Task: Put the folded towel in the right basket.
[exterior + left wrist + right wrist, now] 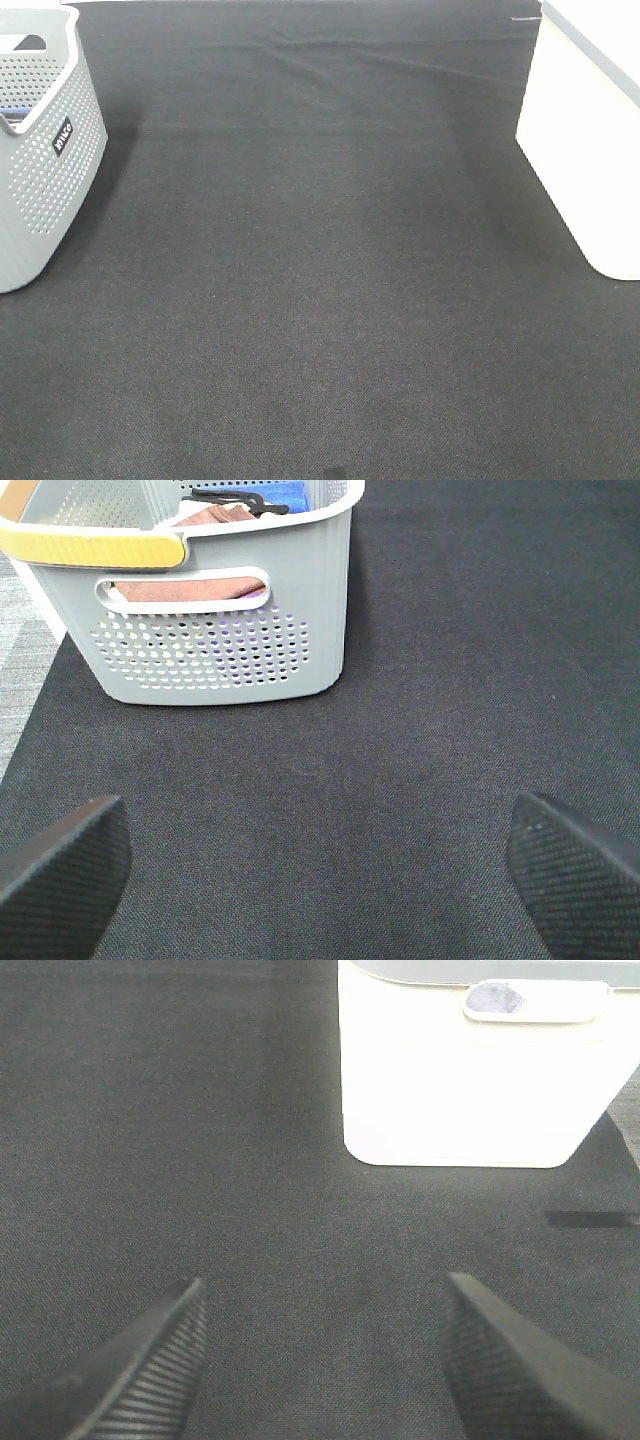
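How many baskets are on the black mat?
2. A grey basket with little holes stands at the left edge of the mat, with cloths inside. A plain white basket stands at the right edge. More could be out of view.

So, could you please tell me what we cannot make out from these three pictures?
- White basket: its inside is hidden in the high view, cut off by the frame edge; in the right wrist view only its outer wall shows.
- Grey basket: the towels inside are mostly hidden by its wall in the left wrist view, so no count.
- Neither arm shows in the high view.
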